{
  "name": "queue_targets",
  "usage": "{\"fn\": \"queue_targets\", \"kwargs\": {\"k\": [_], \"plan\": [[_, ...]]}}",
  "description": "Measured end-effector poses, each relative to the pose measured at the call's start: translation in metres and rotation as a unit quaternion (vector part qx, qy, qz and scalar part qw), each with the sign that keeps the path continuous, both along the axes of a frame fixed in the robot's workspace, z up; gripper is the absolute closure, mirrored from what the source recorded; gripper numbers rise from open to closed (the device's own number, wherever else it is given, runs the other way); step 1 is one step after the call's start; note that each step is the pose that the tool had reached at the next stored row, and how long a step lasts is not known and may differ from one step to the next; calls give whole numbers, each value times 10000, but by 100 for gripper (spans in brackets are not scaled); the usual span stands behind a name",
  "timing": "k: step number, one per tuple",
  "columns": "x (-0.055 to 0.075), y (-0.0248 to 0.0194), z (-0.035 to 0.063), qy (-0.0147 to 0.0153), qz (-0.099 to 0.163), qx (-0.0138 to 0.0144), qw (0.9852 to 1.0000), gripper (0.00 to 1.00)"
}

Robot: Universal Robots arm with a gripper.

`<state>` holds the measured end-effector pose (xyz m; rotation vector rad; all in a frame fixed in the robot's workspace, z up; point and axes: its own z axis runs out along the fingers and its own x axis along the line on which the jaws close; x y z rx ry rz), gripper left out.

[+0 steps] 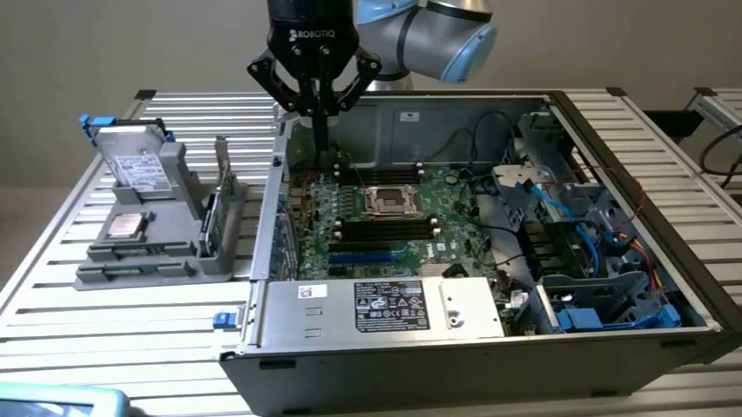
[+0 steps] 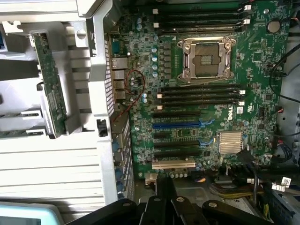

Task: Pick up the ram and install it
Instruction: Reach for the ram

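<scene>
The gripper [image 1: 315, 111], pressed together and seemingly empty, hangs over the case [image 1: 464, 356]; the ram [image 2: 50, 89] stands unpicked in the holder [image 1: 139, 261], exterior view's left.

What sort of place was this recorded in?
Probably a robotics lab bench for computer assembly: an open desktop PC case with its motherboard exposed sits on an aluminium-slat table, beside a grey fixture holding the ram.
</scene>
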<state>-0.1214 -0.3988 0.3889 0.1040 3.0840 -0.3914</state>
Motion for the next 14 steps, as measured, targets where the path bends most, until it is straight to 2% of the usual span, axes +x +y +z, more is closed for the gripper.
{"fn": "queue_targets", "kwargs": {"k": [2, 7, 10, 12, 14], "plan": [[-40, 1, 0, -8, 0, 25, 10000, 89], [-259, 0, 0, -10, -1, 174, 9998, 89], [-385, 0, -1, -17, 0, 293, 9996, 89], [-471, 0, -1, -26, 0, 361, 9993, 89], [-560, 0, -1, -31, 0, 407, 9992, 89]]}}
